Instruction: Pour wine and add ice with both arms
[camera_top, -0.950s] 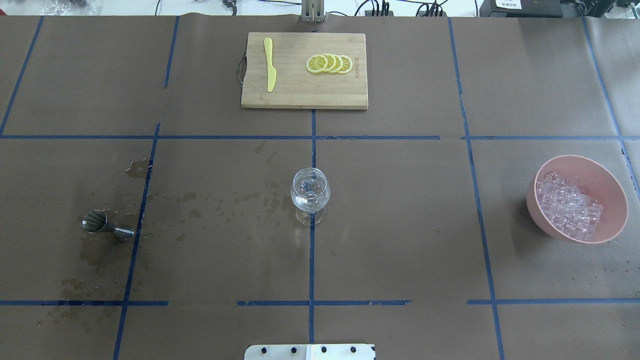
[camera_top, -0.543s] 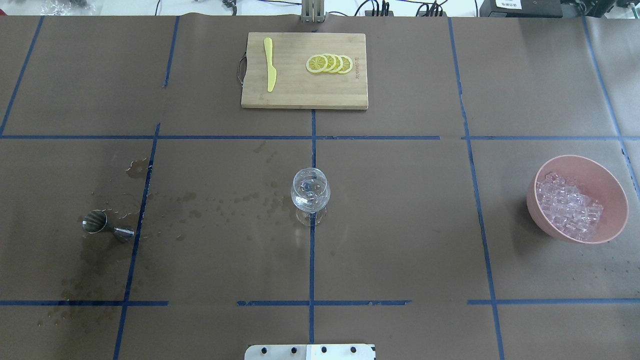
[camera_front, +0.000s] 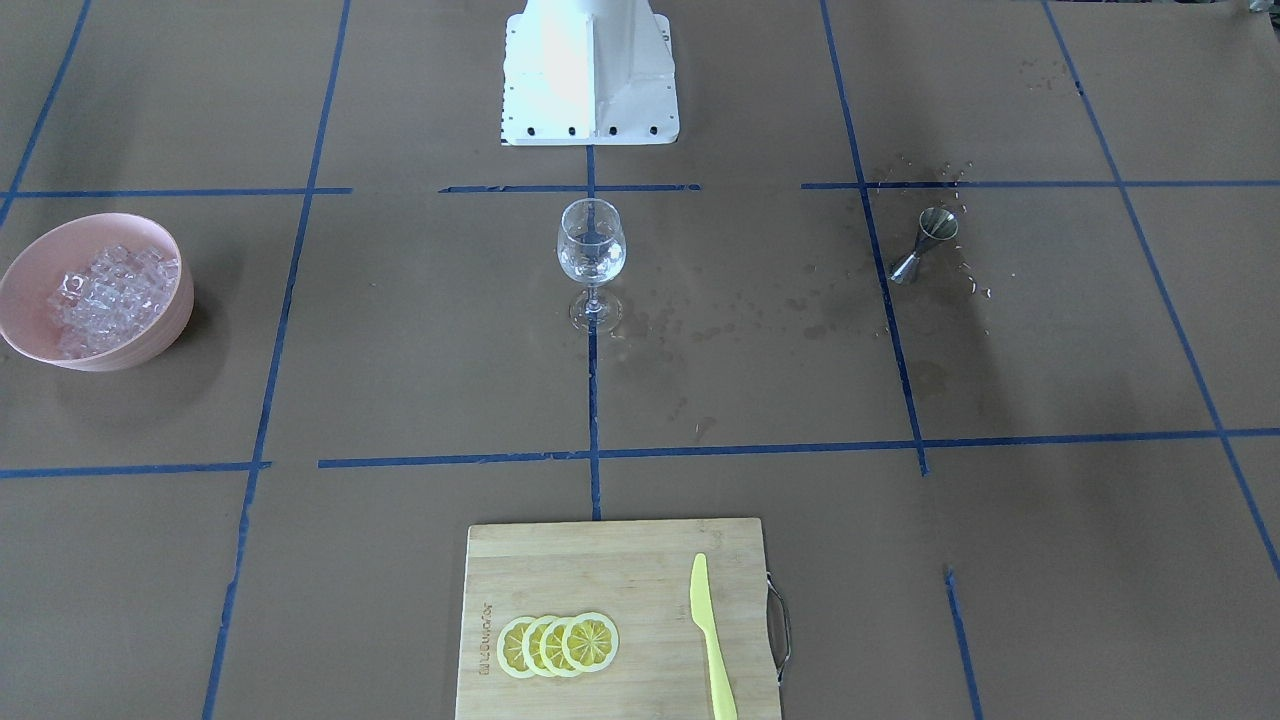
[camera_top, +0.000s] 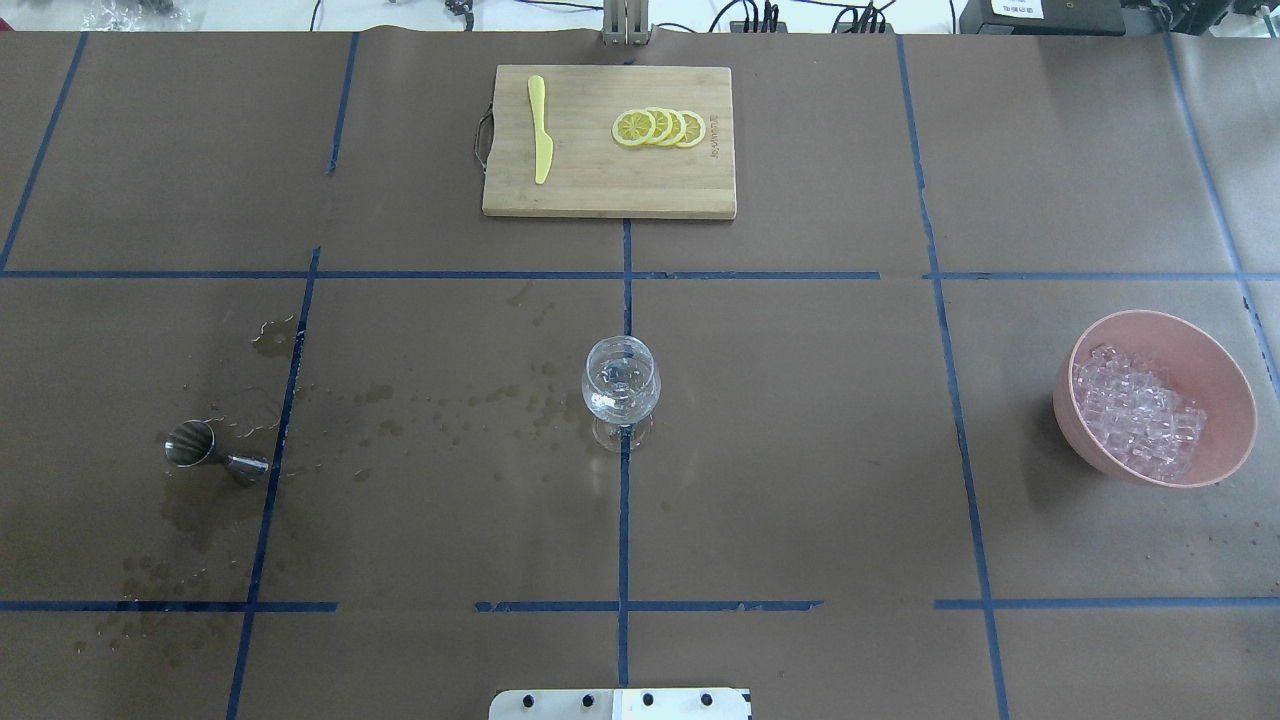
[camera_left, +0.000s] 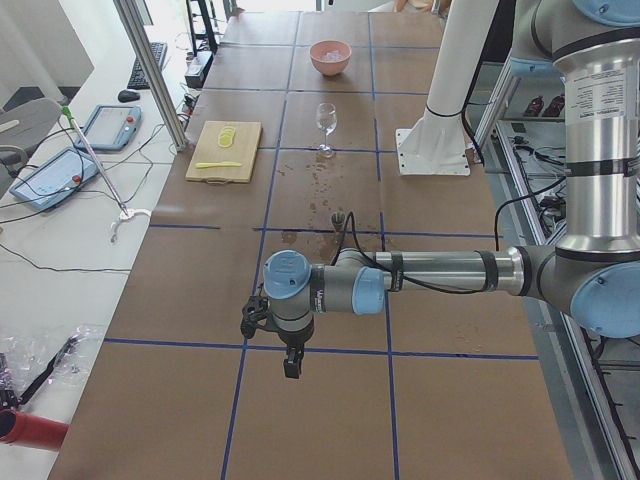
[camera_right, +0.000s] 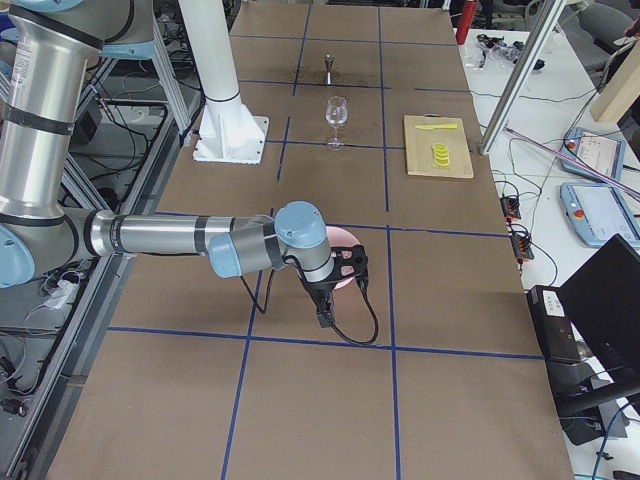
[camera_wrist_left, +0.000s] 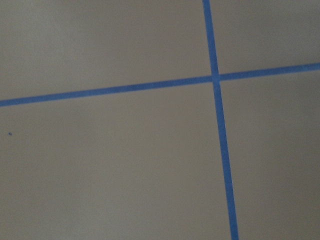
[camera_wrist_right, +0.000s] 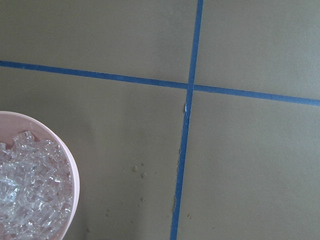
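Glass (camera_top: 621, 390) stands mid-counter (camera_top: 800, 480). Bowl (camera_top: 1232, 372) of ice (camera_top: 1135, 420) far to its right, jigger (camera_top: 212, 450) far left. Left claw (camera_left: 290, 368) and right claw (camera_right: 322, 318) well apart from glass; can't tell if either is clenched or released.

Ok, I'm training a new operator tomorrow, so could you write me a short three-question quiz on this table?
1. True or false: the ice lies in the pink bowl.
2. What lies on the cutting board beside the lemon slices? A) a yellow knife B) a spoon C) a fork
3. How many lemon slices are there?
Key: 1 true; 2 A; 3 four.
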